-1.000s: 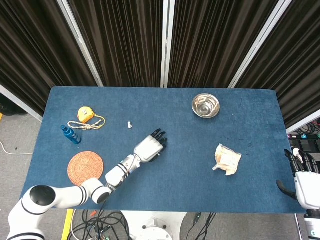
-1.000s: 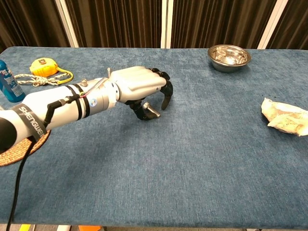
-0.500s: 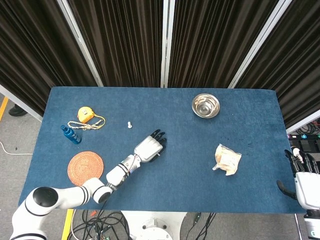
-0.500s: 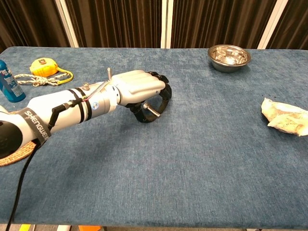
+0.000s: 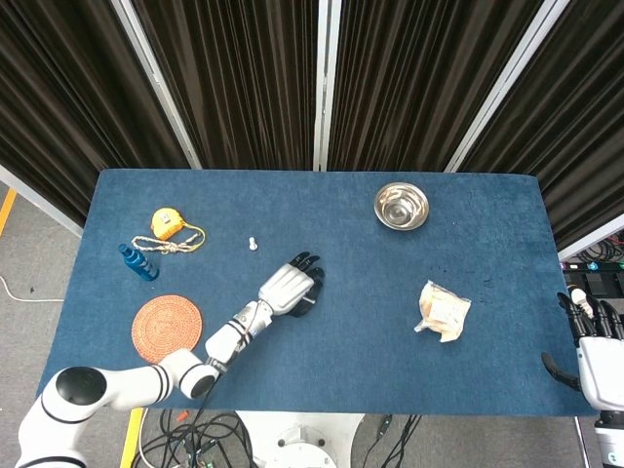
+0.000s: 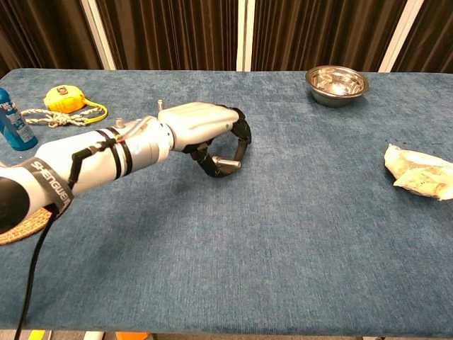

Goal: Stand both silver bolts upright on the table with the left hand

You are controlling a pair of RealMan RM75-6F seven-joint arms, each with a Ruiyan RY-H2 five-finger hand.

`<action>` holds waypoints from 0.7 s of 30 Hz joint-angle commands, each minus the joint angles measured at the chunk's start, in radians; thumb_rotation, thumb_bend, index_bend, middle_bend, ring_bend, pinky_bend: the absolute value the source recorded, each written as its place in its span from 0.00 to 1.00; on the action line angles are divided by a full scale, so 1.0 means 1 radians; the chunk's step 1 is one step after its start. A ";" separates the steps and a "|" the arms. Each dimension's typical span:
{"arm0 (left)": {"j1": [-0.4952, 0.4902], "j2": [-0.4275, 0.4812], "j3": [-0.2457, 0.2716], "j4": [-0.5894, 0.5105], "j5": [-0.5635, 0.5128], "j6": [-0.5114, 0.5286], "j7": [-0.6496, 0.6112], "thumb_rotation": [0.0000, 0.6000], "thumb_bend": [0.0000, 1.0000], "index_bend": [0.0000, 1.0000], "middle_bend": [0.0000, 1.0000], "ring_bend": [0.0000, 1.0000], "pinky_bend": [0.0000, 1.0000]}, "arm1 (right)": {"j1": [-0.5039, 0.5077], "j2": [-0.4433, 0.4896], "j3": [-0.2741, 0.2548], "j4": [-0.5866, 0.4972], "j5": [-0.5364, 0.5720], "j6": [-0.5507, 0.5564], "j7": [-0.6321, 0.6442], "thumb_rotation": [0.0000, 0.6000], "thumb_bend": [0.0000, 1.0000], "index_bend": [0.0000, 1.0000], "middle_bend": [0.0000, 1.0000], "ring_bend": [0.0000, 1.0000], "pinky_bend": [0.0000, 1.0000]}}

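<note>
Bolt (image 6: 228,164) in left hand's (image 6: 202,131) fingers (image 6: 241,134), chest view only

We see the left hand (image 6: 202,131) near the middle of the blue cloth table (image 5: 370,331), curled around a silver bolt (image 6: 228,164) lying on its side, with a second silver bolt (image 5: 253,244) upright behind it. At far left a round woven coaster (image 5: 167,328) lies in front of a blue bottle (image 5: 137,262) and a yellow tape measure (image 5: 168,223). A steel bowl (image 5: 401,206) sits back right, a crumpled wrapper (image 5: 444,311) in front of it, and the right hand (image 5: 595,341) hangs off the right edge.
</note>
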 commanded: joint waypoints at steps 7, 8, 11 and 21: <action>0.027 0.055 -0.053 -0.077 -0.067 -0.068 -0.172 1.00 0.45 0.52 0.23 0.02 0.03 | -0.008 0.001 -0.003 -0.005 -0.011 0.014 -0.003 1.00 0.15 0.08 0.21 0.00 0.01; 0.029 0.055 -0.057 -0.078 -0.071 -0.072 -0.186 1.00 0.45 0.52 0.23 0.02 0.03 | -0.009 0.001 -0.004 -0.005 -0.012 0.016 -0.004 1.00 0.15 0.08 0.21 0.00 0.01; 0.031 0.058 -0.063 -0.079 -0.083 -0.094 -0.227 1.00 0.43 0.50 0.23 0.02 0.03 | -0.013 0.001 -0.005 -0.008 -0.016 0.022 -0.006 1.00 0.15 0.08 0.21 0.00 0.01; 0.040 0.062 -0.066 -0.047 -0.091 -0.115 -0.281 1.00 0.41 0.47 0.23 0.02 0.03 | -0.023 0.003 -0.009 -0.018 -0.029 0.038 -0.015 1.00 0.15 0.08 0.21 0.00 0.01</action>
